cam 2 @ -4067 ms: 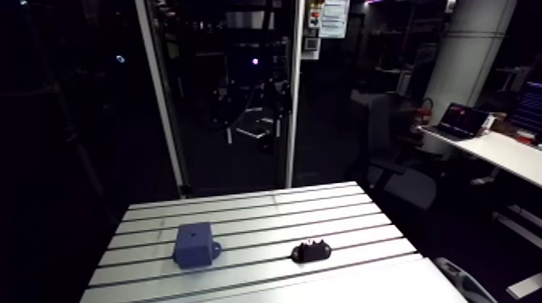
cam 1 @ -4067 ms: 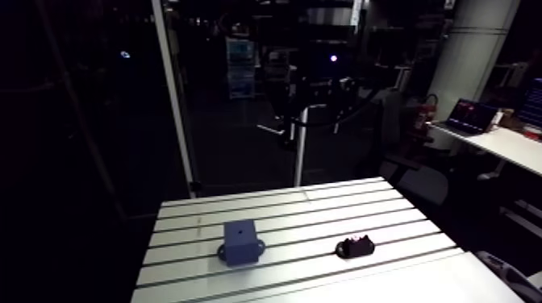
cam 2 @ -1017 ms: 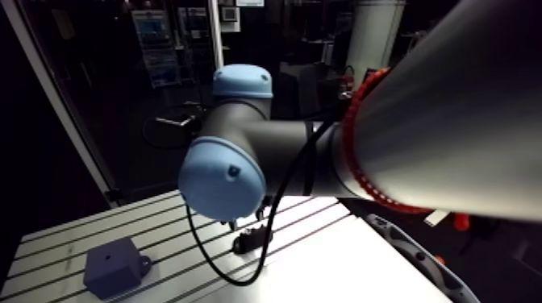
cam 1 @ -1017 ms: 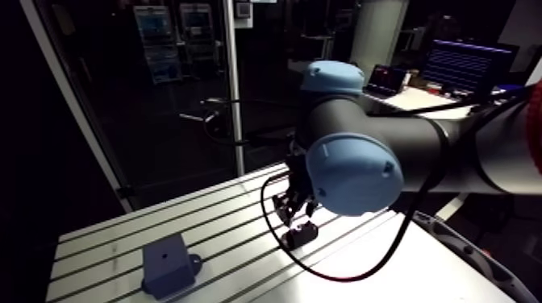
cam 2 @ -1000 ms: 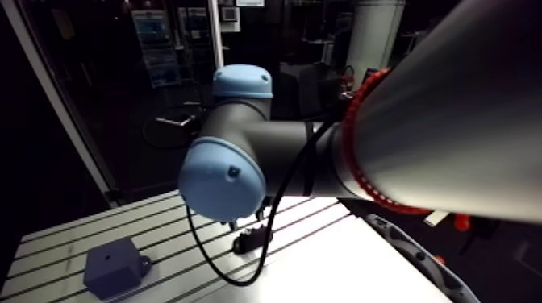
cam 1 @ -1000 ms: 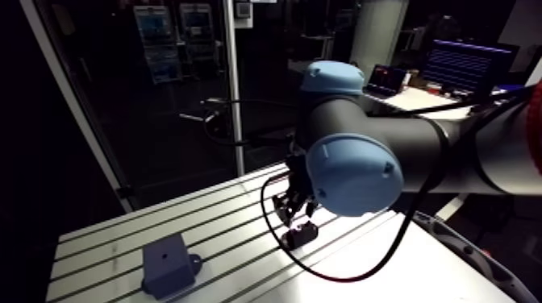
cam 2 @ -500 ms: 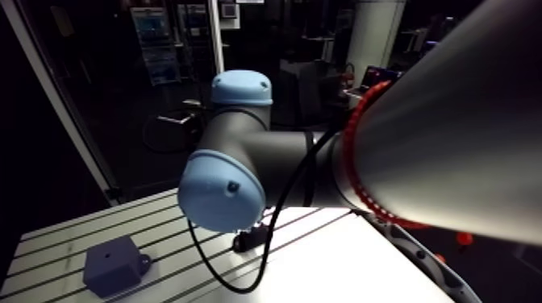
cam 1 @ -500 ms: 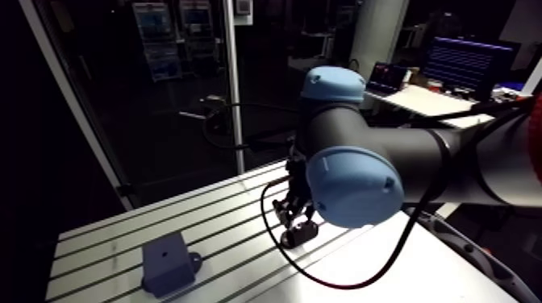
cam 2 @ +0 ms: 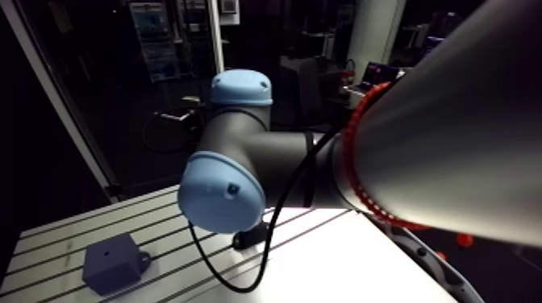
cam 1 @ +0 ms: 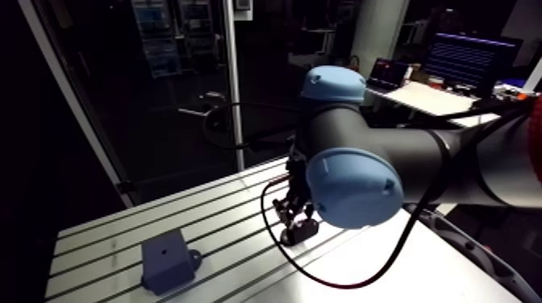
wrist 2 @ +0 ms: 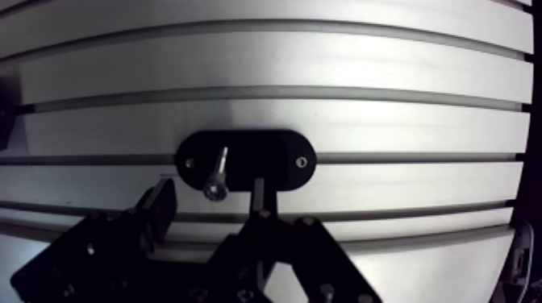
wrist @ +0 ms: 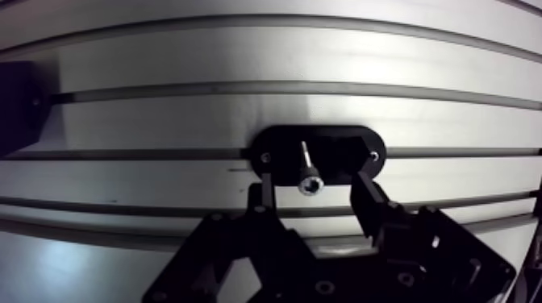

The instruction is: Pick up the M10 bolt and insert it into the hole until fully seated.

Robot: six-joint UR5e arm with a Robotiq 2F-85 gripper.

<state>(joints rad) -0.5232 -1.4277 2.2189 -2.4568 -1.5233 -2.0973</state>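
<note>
The slotted table (cam 1: 97,246) carries two things, well apart. At its near left sits a blue block (cam 1: 167,259) with a small hole (cam 1: 164,251) in its top face. Further right lies a black oval holder (wrist: 343,145), and the gripper (wrist: 311,185) hangs just above it.

The bolt (wrist: 306,165) is in that holder, between the two fingers (wrist: 261,196). The jaws are spread wide, one on each side of the bolt's head, and touch nothing.

From the two wrist views the head looks nearer the camera than the shank. So the bolt probably stands upright, head up and thread down in the holder, with its long axis close to vertical.

It is likely steel, so stiff, dense for its size and in no danger from a firm squeeze. It is also smooth and round, so it could twist or slip in a loose hold. The best place to grip seems to be across the head or just under it. That leaves the shank free to lift straight out.
</note>
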